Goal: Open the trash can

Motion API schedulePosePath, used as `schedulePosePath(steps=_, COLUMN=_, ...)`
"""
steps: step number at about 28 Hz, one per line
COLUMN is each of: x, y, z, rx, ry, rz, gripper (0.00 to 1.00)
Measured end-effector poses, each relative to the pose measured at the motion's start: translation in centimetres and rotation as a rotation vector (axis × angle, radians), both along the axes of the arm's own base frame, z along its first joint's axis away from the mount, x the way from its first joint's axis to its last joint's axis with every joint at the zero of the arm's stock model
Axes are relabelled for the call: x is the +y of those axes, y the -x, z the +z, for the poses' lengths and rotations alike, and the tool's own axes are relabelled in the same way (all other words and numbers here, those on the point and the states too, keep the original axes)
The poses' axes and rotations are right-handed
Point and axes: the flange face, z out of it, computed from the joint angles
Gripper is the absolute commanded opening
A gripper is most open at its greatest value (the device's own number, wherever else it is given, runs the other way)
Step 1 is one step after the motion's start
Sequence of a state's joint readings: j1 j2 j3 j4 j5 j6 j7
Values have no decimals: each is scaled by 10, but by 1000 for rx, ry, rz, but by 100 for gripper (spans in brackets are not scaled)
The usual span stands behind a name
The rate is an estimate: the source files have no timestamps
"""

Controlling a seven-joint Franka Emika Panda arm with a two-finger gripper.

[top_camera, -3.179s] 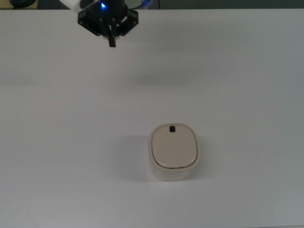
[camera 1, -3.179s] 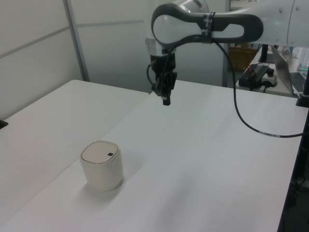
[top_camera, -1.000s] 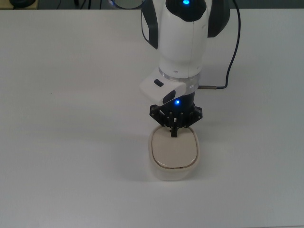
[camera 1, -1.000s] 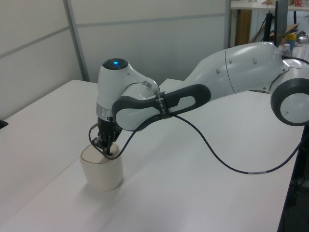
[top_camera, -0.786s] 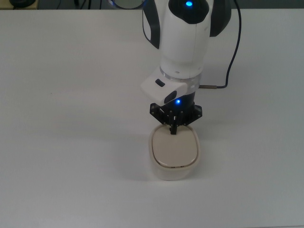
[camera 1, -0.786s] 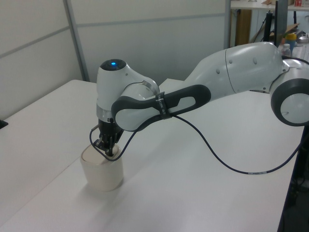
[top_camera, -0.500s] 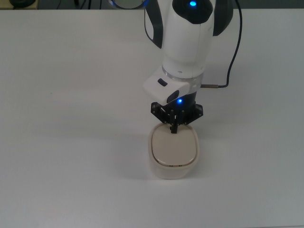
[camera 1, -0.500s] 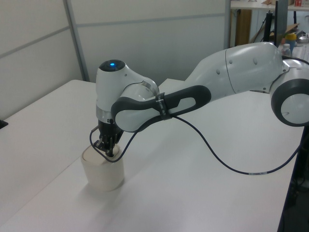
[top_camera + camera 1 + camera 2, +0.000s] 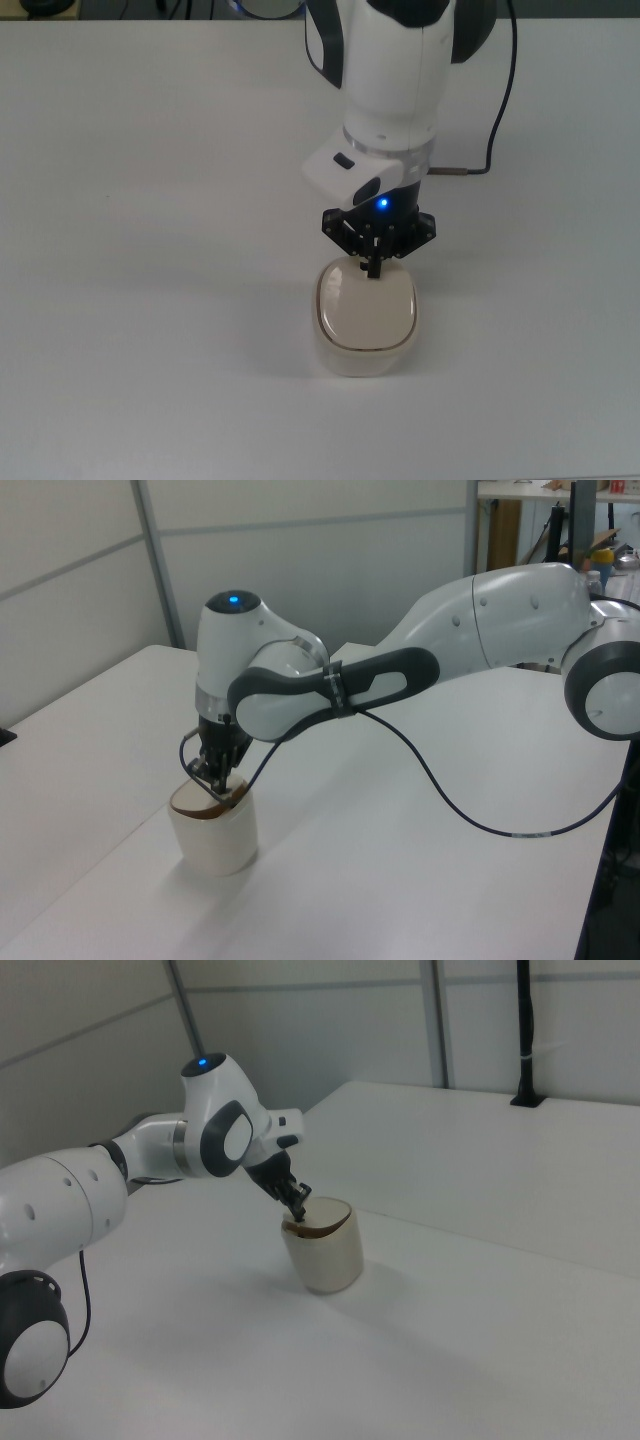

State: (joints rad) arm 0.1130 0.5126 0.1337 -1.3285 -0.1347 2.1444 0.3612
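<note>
The trash can (image 9: 366, 352) is a small cream-white bin with a beige lid (image 9: 366, 305), standing on the white table. My gripper (image 9: 374, 268) points down at the lid's far edge in the top view, where the black button lies hidden under its tip. The fingers are shut together with nothing between them. In the left view the gripper (image 9: 222, 788) touches the lid's edge, and a dark gap shows under the lid above the trash can (image 9: 215, 842). In the right view the lid of the trash can (image 9: 325, 1256) sits tilted beside the gripper (image 9: 300, 1200).
A black cable (image 9: 452, 805) hangs from the arm and sags to the white table (image 9: 120, 300). A black pole (image 9: 524, 1030) stands at the table's far edge in the right view. Shelves with clutter (image 9: 560, 540) lie behind the arm in the left view.
The arm came from the table's far side down onto the bin's button edge. Over the last second the lid has tilted, a dark gap showing beneath it, and the gripper shifted slightly.
</note>
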Motion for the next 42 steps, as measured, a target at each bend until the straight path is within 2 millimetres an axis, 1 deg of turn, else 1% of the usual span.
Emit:
schedulePosePath(steps=5, x=0, y=6, z=39, rx=-51, ry=-36, rz=-8, gripper=0)
schedulePosePath(steps=9, x=-4, y=18, z=80, rx=-86, ry=-66, rz=-20, gripper=0)
schedulePosePath(steps=12, x=-12, y=31, z=101, rx=-56, ry=-59, rz=-33, gripper=0)
schedulePosePath(steps=13, x=-19, y=37, z=111, rx=-40, ry=-53, rz=-42, gripper=0)
schedulePosePath(steps=15, x=-27, y=44, z=121, rx=-25, ry=-47, rz=-50, gripper=0)
schedulePosePath(steps=20, x=-46, y=63, z=142, rx=40, ry=-17, rz=-22, gripper=0)
schedulePosePath(steps=23, x=-57, y=75, z=145, rx=104, ry=15, rz=26, gripper=0)
schedulePosePath(steps=26, x=-73, y=84, z=147, rx=168, ry=44, rz=86, gripper=0)
schedulePosePath(steps=28, x=-83, y=90, z=147, rx=209, ry=58, rz=117, gripper=4)
schedulePosePath(steps=29, x=-89, y=93, z=147, rx=229, ry=63, rz=129, gripper=10)
schedulePosePath(steps=30, x=-97, y=97, z=148, rx=255, ry=69, rz=146, gripper=20)
schedulePosePath(steps=31, x=-102, y=100, z=149, rx=269, ry=72, rz=155, gripper=37)
schedulePosePath(steps=32, x=-107, y=102, z=150, rx=282, ry=75, rz=163, gripper=57)
schedulePosePath(steps=33, x=-112, y=105, z=151, rx=291, ry=76, rz=168, gripper=82)
schedulePosePath(steps=34, x=-117, y=106, z=152, rx=298, ry=77, rz=170, gripper=100)
schedulePosePath(steps=36, x=-126, y=110, z=155, rx=308, ry=78, rz=168, gripper=100)
schedulePosePath(steps=38, x=-132, y=111, z=156, rx=314, ry=77, rz=166, gripper=100)
schedulePosePath(steps=42, x=-136, y=112, z=155, rx=318, ry=77, rz=163, gripper=100)
